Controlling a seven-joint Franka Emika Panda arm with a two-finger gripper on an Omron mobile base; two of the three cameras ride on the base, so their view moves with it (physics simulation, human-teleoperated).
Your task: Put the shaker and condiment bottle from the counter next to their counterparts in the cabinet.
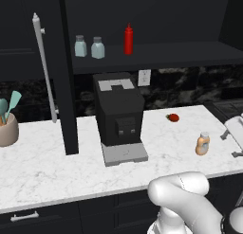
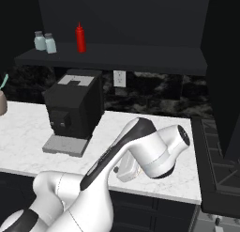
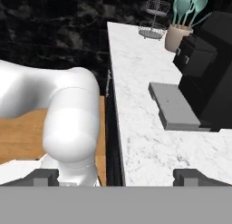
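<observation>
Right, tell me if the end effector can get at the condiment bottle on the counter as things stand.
Probably yes. The condiment bottle stands upright on open counter, apart from the coffee machine and the small red thing, with nothing crowding it. The end effector is open but points away, so it must swing round first.

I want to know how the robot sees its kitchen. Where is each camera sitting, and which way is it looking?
Left base view: behind the arm's left, facing the counter, coffee machine and cabinet; the arm shows lower right.
Right base view: behind its right, facing the same; the arm crosses from lower left.
Hand view: on the hand, looking along the counter toward the utensil crock; the fingers stand wide apart.
Shared: both base views show the two shakers and red bottle.
</observation>
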